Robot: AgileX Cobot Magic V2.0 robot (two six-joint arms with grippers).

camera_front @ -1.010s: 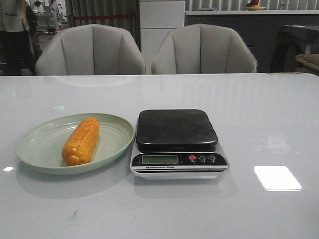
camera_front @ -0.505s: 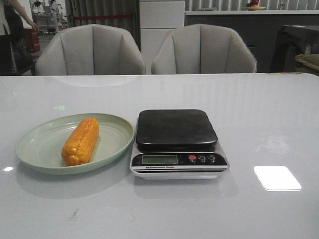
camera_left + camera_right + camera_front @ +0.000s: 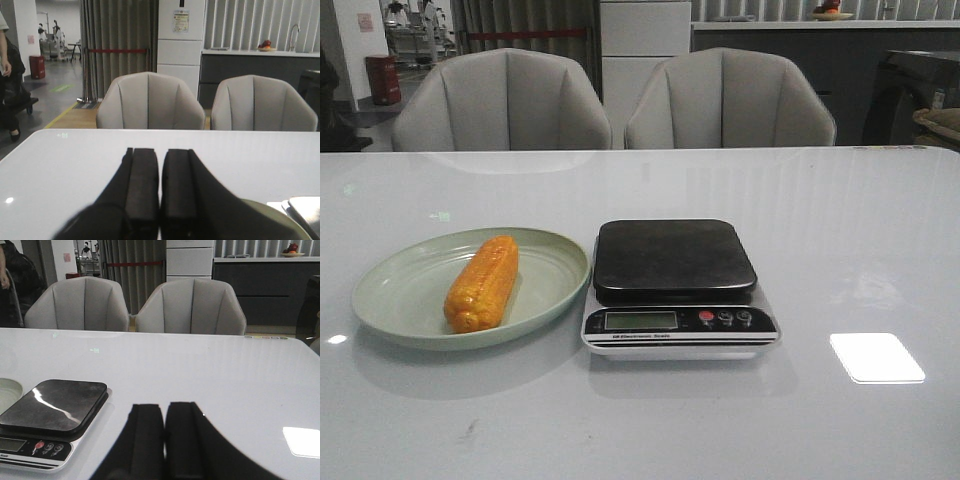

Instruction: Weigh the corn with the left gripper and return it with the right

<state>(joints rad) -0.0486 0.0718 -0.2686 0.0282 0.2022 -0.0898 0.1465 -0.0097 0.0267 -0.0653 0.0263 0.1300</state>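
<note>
The orange-yellow corn (image 3: 482, 282) lies on the pale green plate (image 3: 400, 290) at the left of the table. A kitchen scale (image 3: 675, 258) with a black platform stands just right of the plate, nothing on it. Neither arm shows in the front view. In the left wrist view my left gripper (image 3: 160, 152) is shut and empty above the table, with the plate's rim (image 3: 285, 215) beside it. In the right wrist view my right gripper (image 3: 165, 407) is shut and empty, to the right of the scale (image 3: 55, 405).
Two grey chairs (image 3: 505, 100) (image 3: 730, 100) stand behind the table's far edge. A bright light reflection (image 3: 876, 357) lies on the table at the right. A counter and a red-roped barrier are in the background.
The person at the far left background has moved further left. The corn, plate and scale have not moved.
</note>
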